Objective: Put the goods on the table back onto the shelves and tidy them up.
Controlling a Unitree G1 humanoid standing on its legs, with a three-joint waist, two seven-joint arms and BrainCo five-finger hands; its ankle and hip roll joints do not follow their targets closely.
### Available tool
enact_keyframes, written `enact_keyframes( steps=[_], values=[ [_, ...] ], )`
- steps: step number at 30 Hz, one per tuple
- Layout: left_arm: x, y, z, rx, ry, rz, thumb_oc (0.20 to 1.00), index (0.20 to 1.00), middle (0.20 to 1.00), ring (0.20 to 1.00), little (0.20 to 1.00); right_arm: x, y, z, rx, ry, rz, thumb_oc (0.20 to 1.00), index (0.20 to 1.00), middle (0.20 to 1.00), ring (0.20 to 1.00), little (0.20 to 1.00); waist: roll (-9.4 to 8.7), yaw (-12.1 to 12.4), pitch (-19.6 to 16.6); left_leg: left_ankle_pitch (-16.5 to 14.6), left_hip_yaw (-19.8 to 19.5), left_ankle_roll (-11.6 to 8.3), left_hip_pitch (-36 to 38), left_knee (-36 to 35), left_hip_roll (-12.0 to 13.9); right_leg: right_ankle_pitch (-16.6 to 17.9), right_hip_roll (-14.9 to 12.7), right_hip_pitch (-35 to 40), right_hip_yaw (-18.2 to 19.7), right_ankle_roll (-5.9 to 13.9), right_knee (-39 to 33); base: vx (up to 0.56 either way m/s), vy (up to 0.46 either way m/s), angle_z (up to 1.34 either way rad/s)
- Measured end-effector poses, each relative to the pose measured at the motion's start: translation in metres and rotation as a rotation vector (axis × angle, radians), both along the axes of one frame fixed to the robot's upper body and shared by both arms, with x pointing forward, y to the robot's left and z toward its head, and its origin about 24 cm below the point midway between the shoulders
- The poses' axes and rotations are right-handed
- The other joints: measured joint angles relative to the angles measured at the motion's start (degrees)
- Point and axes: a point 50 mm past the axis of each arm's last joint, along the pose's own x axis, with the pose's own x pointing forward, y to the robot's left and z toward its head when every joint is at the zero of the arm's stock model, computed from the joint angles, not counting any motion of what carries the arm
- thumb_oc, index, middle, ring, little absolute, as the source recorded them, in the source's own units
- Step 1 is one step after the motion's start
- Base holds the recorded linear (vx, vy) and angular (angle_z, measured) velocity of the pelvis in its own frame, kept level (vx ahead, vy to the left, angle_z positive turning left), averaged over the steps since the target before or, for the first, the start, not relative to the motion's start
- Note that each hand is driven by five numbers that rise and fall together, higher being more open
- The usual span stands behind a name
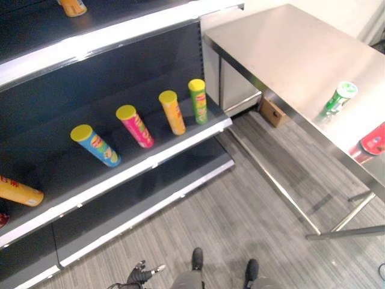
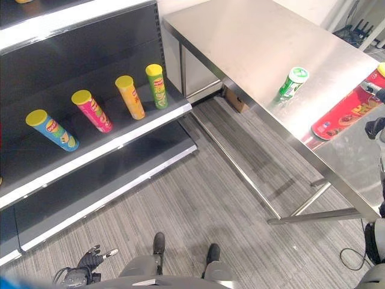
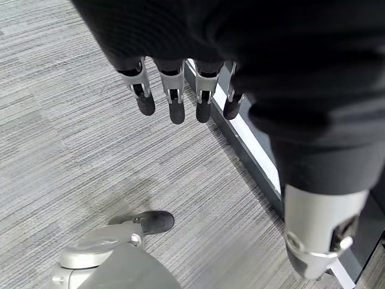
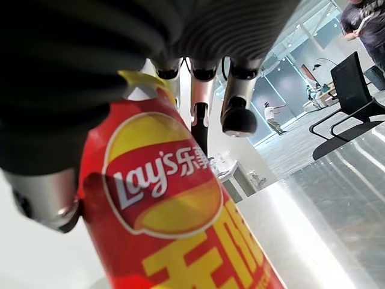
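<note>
The red crisp tube point(image 2: 348, 111) stands upright on the steel worktop point(image 2: 258, 42) near the front edge, its yellow-lidded end at the top. The right hand point(image 4: 198, 90) is right at that tube: in the right wrist view the can runs along under the palm between the thumb and the fingers point(image 4: 236, 114), and the hand has closed about the tube and grips it. A green crisp tube point(image 2: 292, 82) stands upright on the worktop further in, well apart from the red one. The left hand point(image 3: 180, 90) hangs low over the carpet beside the shelf's base, fingers straight and holding nothing. On the shelf point(image 1: 180, 141) four tubes stand in a row: blue point(image 1: 96, 146), pink point(image 1: 135, 126), orange point(image 1: 172, 112) and green point(image 1: 198, 101), with another orange tube point(image 1: 19, 191) standing further left. The right hand is plainly nearer the worktop goods.
</note>
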Motion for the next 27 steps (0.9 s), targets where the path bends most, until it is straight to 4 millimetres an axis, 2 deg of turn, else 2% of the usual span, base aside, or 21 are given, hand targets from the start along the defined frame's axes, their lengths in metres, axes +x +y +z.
enact_keyframes(
  steps=[4,9,12,15,20,25,27],
  values=[
    [0.001,0.001,0.001,0.001,-0.007,0.008,1.0,1.0,1.0,1.0,1.0,-0.012,-0.002,-0.004,-0.026,-0.018,-0.019,0.2,0.2,0.2,0.2,0.2,0.07,-0.36,0.0,-0.02,-0.03,-0.02,0.48,-0.02,0.03,-0.1,0.0,0.59,-0.03,-0.1,-0.01,0.0,0.0,0.0],
    [-0.004,0.005,0.001,0.009,-0.002,0.035,1.0,1.0,1.0,1.0,1.0,-0.019,0.016,0.026,-0.121,-0.183,0.035,0.2,0.2,0.2,0.2,0.2,0.36,-1.97,-0.09,-0.02,0.09,-0.02,0.63,-0.02,0.15,-0.06,0.08,0.66,0.14,-0.14,0.0,-0.01,-0.007,-0.01],
    [-0.001,0.004,0.002,0.006,-0.012,0.032,1.0,1.0,1.0,1.0,1.0,-0.021,0.037,0.043,-0.198,-0.269,0.112,0.2,0.2,0.2,0.2,0.2,0.44,-1.98,-0.14,-0.01,0.11,-0.02,0.86,-0.01,0.22,-0.03,0.16,0.86,0.17,-0.19,0.01,-0.01,-0.017,0.01],
    [0.004,0.002,0.004,0.002,-0.035,0.026,1.0,1.0,1.0,1.0,1.0,-0.023,0.069,0.061,-0.298,-0.35,0.245,0.2,0.2,0.2,0.2,0.2,0.28,-1.7,-0.08,-0.04,-0.09,-0.09,2.23,-0.02,0.24,-0.25,0.21,2.38,-0.11,-0.29,0.0,-0.03,-0.042,0.04],
    [0.004,0.003,0.004,-0.001,-0.039,0.032,1.0,1.0,1.0,1.0,1.0,-0.027,0.099,0.076,-0.371,-0.426,0.403,0.2,0.2,0.2,0.2,0.2,-0.6,-1.1,-0.24,0.21,-0.92,-0.55,2.26,-0.02,0.67,-0.37,0.83,2.95,-0.66,-0.45,0.02,-0.05,-0.068,0.07],
    [0.008,0.006,0.007,0.002,-0.063,0.047,1.0,1.0,1.0,1.0,1.0,-0.029,0.11,0.08,-0.399,-0.444,0.467,0.2,0.2,0.2,0.2,0.2,-0.96,-0.44,-0.4,0.79,-3.63,-1.41,-0.73,1.7,0.7,-0.87,1.85,2.4,-2.55,-0.69,0.04,-0.12,-0.042,0.31],
    [0.012,0.002,0.008,-0.009,-0.083,0.043,1.0,1.0,1.0,1.0,1.0,-0.03,0.116,0.082,-0.412,-0.45,0.495,0.2,0.2,0.2,0.2,0.2,-0.17,-0.21,-0.18,1.43,-6.87,-2.49,-2.64,2.04,1.09,-1.44,2.28,2.53,-6.03,-1.48,0.09,-0.1,0.07,0.75]
  ],
)
